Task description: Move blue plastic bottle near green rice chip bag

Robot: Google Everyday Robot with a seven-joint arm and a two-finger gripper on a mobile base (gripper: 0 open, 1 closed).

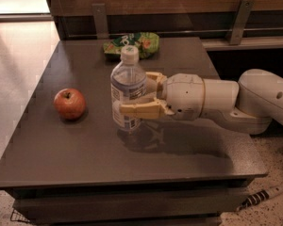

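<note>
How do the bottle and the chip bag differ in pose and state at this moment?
The bottle is upright; the bag lies flat. The gripper, over the middle of the table, is shut on the bottle; nothing touches the bag at the far edge. The bottle is clear with a white cap; the bag is bright green. Both are small.
</note>
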